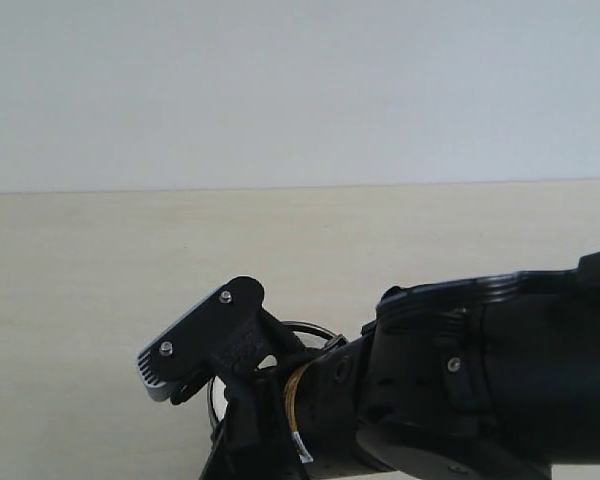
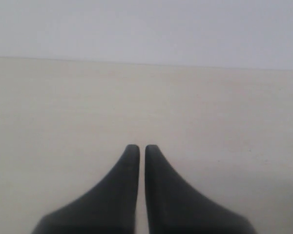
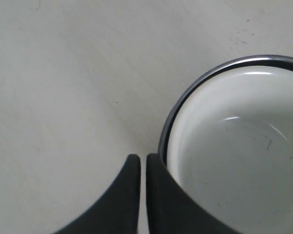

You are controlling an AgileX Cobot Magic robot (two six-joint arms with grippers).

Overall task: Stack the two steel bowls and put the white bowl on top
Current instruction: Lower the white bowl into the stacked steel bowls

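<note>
The left gripper (image 2: 142, 148) hangs over bare worktop (image 2: 63, 107), jaws drawn to a thin slit and holding nothing; I judge it best left parked. The right gripper (image 3: 142, 158) has jaws likewise almost closed and empty, just beside the stack, where the white bowl (image 3: 234, 161) sits inside a steel bowl (image 3: 254, 59) whose rim rings it. The placing looks done, so the step is probably clearing away: rise straight up first, then pull back, so the near finger cannot catch the rim and drag the bowls. Only one steel rim shows; whether the second steel bowl lies underneath cannot be told. In the exterior view the right arm (image 1: 480, 380) covers nearly the whole stack.
</note>
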